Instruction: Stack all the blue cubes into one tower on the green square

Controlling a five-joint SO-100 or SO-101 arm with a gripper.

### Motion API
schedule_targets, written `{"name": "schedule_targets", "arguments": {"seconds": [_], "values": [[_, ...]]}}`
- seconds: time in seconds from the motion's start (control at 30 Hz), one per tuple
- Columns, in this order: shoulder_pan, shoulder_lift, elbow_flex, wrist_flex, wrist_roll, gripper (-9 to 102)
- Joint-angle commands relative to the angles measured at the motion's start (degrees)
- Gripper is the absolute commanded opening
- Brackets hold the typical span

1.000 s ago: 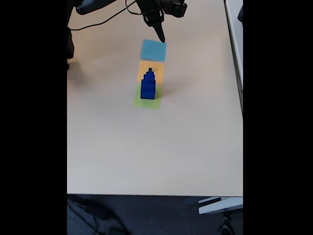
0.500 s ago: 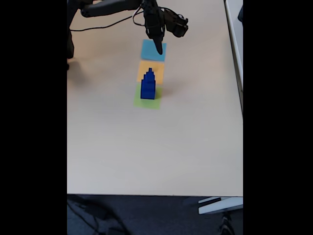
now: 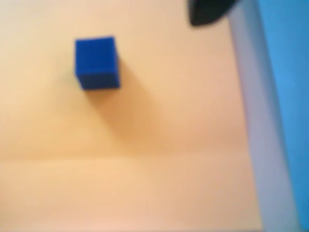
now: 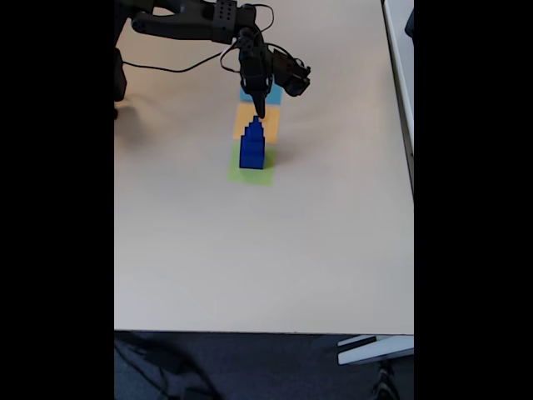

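In the fixed view the blue cubes stand as one stepped tower point(image 4: 251, 147) on the green square point(image 4: 250, 174), tapering toward the top. My gripper point(image 4: 259, 112) hangs just behind and above the tower's tip. Its fingers are about half open and hold nothing. The blurred wrist view shows a dark blue cube point(image 3: 96, 63) at upper left over an orange-tan ground, with a dark fingertip point(image 3: 210, 12) at the top edge.
An orange square point(image 4: 268, 125) lies just behind the green one, and a light-blue square point(image 4: 246, 93) behind that is partly covered by the arm. A black cable point(image 4: 166, 67) trails at the back left. The table's front edge point(image 4: 266, 332) is far from the squares.
The arm has swung forward from over the light-blue square toward the tower, and the gripper tip now sits close above its top. The tower has not moved.
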Motion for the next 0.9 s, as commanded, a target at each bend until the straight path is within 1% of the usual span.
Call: {"name": "schedule_targets", "arguments": {"seconds": [0.0,0.2,0.4,0.53,0.63,0.87], "values": [[0.79,5.98,1.23,-2.46,-2.02,22],[0.26,6.15,6.5,-8.44,-3.16,21],[-0.97,5.62,8.35,-10.28,-2.02,21],[-1.23,6.15,12.3,-13.8,-1.85,21],[-1.05,7.03,14.33,-15.03,-2.11,21],[0.09,7.91,15.03,-15.12,-3.96,20]]}}
